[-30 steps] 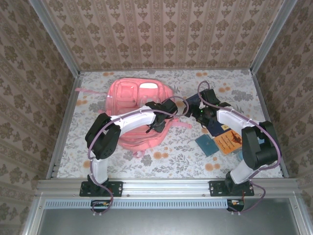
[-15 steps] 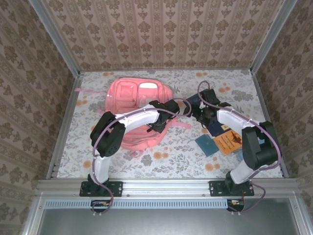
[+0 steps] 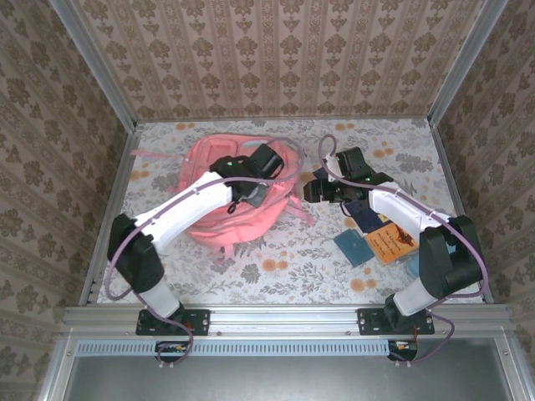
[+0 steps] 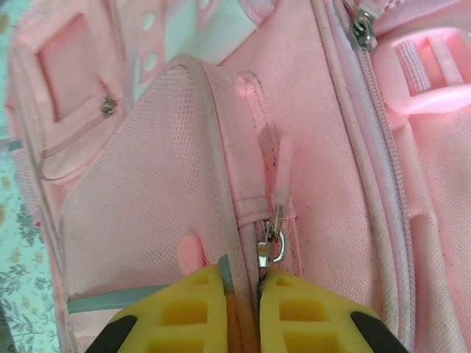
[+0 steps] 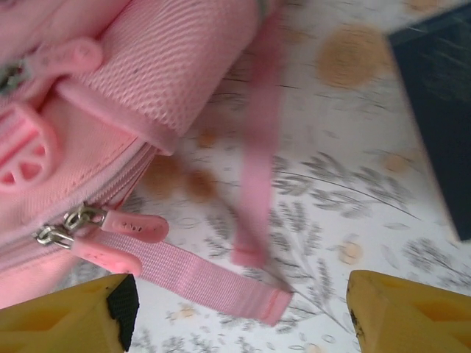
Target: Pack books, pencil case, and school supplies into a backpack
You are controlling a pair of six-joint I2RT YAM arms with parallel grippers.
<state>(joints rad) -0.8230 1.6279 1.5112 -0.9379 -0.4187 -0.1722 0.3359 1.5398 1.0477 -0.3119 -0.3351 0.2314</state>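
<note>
The backpack (image 3: 201, 167) is laid flat on the floral counter (image 3: 284, 267), left of centre, apparently so that its zipped front can be reached from above. The left gripper (image 4: 243, 281) is set down on it, and its jaws are closed on a thin ridge of pink fabric just below a metal zipper pull (image 4: 271, 246); this hold is judged to be meant for steadying the panel or working the zip before anything is packed. The left arm is stretched diagonally from its base across the counter, with the wrist bent down over the upper middle of the backpack. The right gripper (image 5: 239, 316) is held low beside the backpack's right edge, its jaws spread wide with nothing gripped between them; a loose webbing strap (image 5: 199, 283) and two pink zipper tabs (image 5: 110, 224) lie just ahead of them, so a grasp on the main zip is probably being prepared. The right arm is bent at the elbow and reached inward to the left. The navy book (image 3: 368, 221), teal book (image 3: 353, 248) and orange book (image 3: 391, 241) are left on the counter under and beside that arm, apart from the backpack and not yet packed.
</note>
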